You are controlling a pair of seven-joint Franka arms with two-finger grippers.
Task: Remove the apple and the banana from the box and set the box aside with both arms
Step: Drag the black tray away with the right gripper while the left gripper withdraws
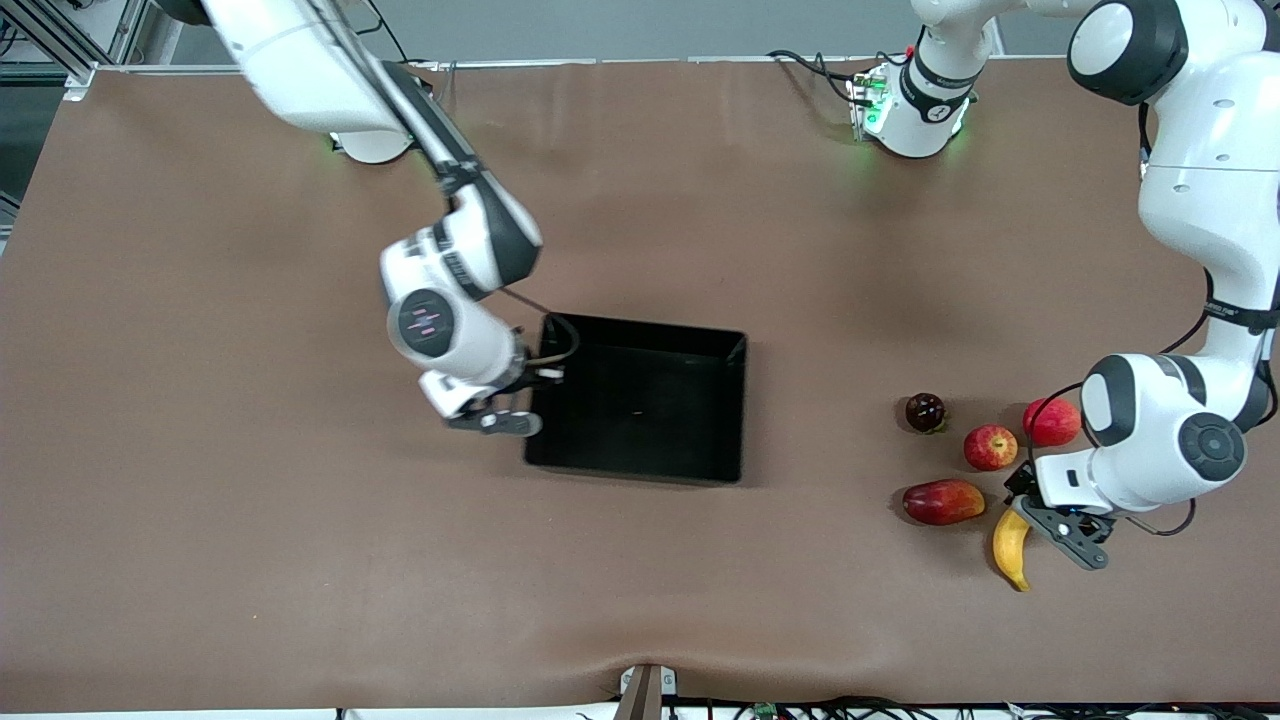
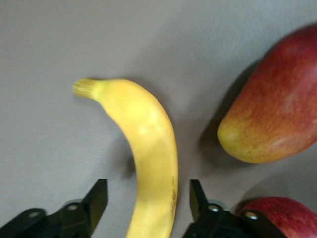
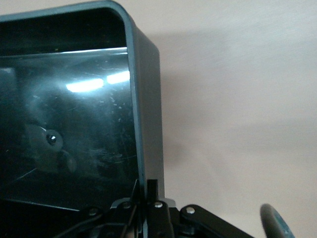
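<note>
Both arms are down at the brown worktop [image 1: 200,500] here. The right gripper [image 1: 522,412] is pinched shut on the wall of the black box [image 1: 640,410], on the side facing the right arm's end; in the right wrist view its fingers [image 3: 152,191] sit 1 on each side of that thin wall [image 3: 148,124], clamped tight with the box [image 3: 69,124] interior glossy and bare. The box sits flat around the middle of the worktop, a bit toward the right arm's end. Over at the left arm's end, the left gripper [image 1: 1022,508] is low over the stem-less end of the banana [image 1: 1011,549], with the jaws spread fairly wide and standing on both sides of the banana [image 2: 148,158] without squeezing it; there is a visible gap on each side in the left wrist view. The banana lies on the worktop, closest to the front edge of the whole fruit bunch. Just beside it is the oblong red-yellow mango-like fruit [image 1: 943,501], also showing big in the left wrist view [image 2: 277,104]. A small red apple with yellow patches [image 1: 990,447] sits a little farther from the front edge, with another red fruit [image 1: 1051,422] next to it, partly tucked under the left arm, and a dark maroon round fruit [image 1: 925,412] just off toward the box.
</note>
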